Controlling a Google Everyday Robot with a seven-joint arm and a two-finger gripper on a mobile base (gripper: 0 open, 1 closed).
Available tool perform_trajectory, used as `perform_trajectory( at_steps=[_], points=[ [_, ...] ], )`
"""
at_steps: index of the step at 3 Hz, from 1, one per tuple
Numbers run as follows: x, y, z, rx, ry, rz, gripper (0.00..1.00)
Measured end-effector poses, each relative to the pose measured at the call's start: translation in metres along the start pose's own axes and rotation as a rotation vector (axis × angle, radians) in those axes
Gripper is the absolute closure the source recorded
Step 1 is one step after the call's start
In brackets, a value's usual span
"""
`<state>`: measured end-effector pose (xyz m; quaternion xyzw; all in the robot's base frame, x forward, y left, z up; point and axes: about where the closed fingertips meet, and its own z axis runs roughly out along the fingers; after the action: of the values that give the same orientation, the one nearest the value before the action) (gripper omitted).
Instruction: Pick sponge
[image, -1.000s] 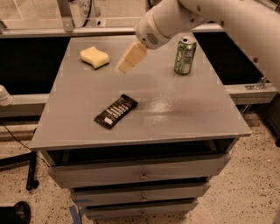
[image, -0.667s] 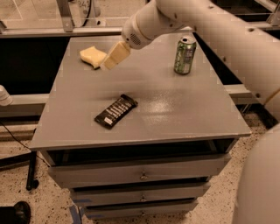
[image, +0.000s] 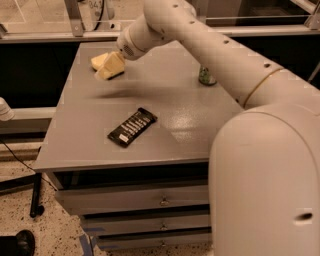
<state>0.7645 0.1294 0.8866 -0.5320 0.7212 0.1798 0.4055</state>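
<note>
The sponge lies flat on the grey table, far behind the black snack bar and a little to its left, close to the table's back corner. It shows as a small, pale yellow, soft-looking block with rounded corners, and only its left part is uncovered. A second ago the gripper hung well to the right, behind the snack bar. It has since swung across and now overlaps the sponge's near right edge, while the sponge itself has not shifted. That suggests the approach is all but over and the grasp comes next. The gripper is not yet gripping, but whether it is wide or narrow cannot be told. A green can stands behind and to the right of the snack bar, mostly hidden by the arm.
</note>
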Motion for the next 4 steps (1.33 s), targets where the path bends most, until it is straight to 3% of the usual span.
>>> perform_trajectory(
  at_steps=[1, 3, 4],
  points=[
    [-0.002, -0.001, 0.031, -0.018, -0.012, 0.021, 0.00],
    [0.008, -0.003, 0.060, -0.028, -0.018, 0.071, 0.00],
    [0.013, -0.010, 0.063, -0.014, -0.022, 0.088, 0.17]
  ],
)
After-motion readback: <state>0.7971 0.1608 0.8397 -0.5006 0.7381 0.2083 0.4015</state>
